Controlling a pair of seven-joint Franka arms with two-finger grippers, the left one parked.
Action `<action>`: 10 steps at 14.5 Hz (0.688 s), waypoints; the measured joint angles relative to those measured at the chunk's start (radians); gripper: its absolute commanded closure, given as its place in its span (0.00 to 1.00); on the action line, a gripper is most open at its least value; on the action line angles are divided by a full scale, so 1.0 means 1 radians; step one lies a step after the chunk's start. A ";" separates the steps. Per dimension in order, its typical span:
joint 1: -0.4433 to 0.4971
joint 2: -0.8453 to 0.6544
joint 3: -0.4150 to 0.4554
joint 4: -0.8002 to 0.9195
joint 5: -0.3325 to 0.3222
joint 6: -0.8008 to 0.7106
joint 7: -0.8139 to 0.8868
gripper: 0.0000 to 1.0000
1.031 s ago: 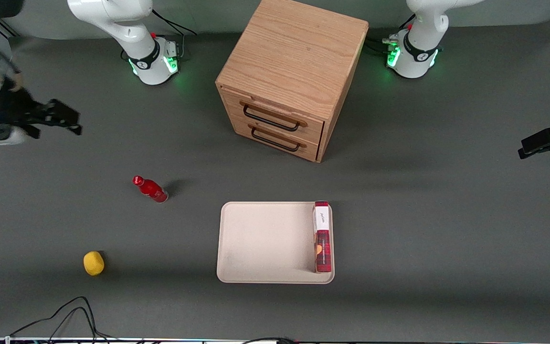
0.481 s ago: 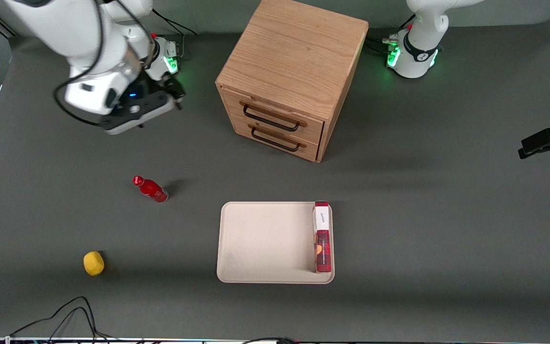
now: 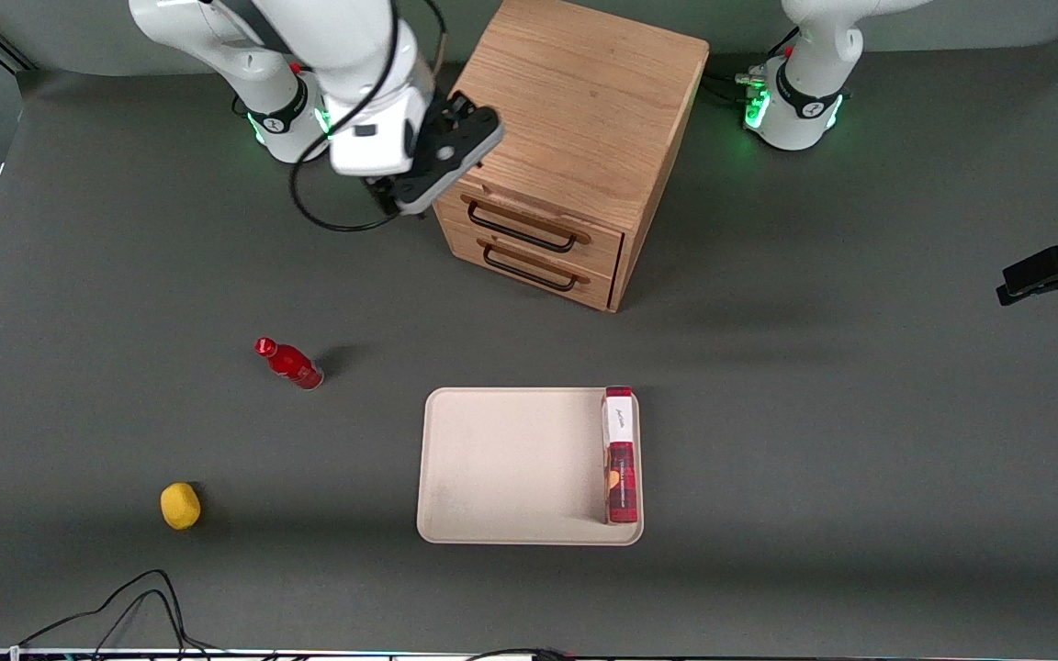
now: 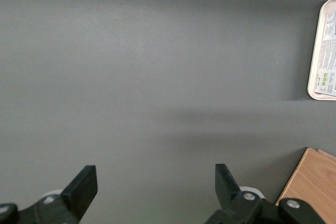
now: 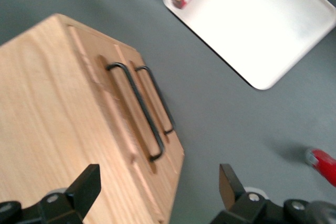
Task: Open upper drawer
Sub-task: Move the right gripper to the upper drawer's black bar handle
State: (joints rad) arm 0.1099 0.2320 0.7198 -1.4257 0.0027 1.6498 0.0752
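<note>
Claw [image 5: 157, 190] cut by frame edge; red bottle [image 5: 324, 164] blurred, half cropped.

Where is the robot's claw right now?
In the front view the gripper hangs open above the corner of the wooden cabinet toward the working arm's end, just above the upper drawer's handle, not touching it.

The front camera hangs high, looking steeply down over the whole table [image 3: 860, 413]. The right wrist camera rides just above the end effector [image 5: 157, 195], close over the cabinet [image 5: 58, 129], facing down. The left wrist camera stares down at bare table. All three catch the tray [image 3: 511, 468] and the cabinet
</note>
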 measured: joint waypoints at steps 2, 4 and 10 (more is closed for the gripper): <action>0.001 0.014 0.021 0.001 0.000 0.023 -0.031 0.00; 0.000 0.019 0.021 0.002 0.000 0.024 -0.094 0.00; 0.000 0.065 0.022 -0.004 0.000 0.042 -0.168 0.00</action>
State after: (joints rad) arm 0.1101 0.2967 0.7416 -1.4293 0.0027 1.6917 -0.0925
